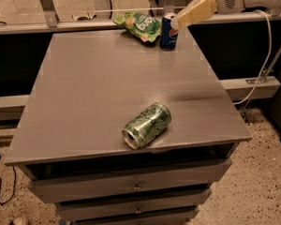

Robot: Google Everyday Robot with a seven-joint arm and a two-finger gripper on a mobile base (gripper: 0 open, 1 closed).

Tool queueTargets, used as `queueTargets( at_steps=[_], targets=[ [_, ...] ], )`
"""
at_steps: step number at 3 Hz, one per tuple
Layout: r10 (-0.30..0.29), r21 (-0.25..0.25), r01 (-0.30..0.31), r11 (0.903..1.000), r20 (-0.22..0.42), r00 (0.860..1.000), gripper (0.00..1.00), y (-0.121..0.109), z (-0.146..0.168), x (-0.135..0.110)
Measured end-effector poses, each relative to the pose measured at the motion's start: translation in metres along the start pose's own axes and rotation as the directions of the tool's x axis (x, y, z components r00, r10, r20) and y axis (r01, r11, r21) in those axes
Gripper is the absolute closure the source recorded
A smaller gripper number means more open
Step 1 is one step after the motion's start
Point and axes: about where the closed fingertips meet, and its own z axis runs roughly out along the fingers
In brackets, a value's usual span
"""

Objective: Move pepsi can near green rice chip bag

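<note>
1 camera looks down from above the near edge of the tabletop (pixel 107 78), facing its far edge, close enough that all 4 corners just fit; the end effector (pixel 183 18) hangs over the far right corner

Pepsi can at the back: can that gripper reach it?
Probably yes: the gripper hovers close beside the upright pepsi can, nothing between them; the green rice chip bag lies on its other side.

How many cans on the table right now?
2. The pepsi can stands at the far edge, beside the green rice chip bag, with the gripper just up and right of it. The green patterned can lies on its side near the front edge. None look hidden.
</note>
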Motion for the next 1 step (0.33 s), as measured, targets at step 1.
queueTargets(
  at_steps=[1],
  targets=[
    [0.000,0.000,0.000,1.0000,0.000,1.000,0.00,0.0000,0.0001,0.0000]
  ],
)
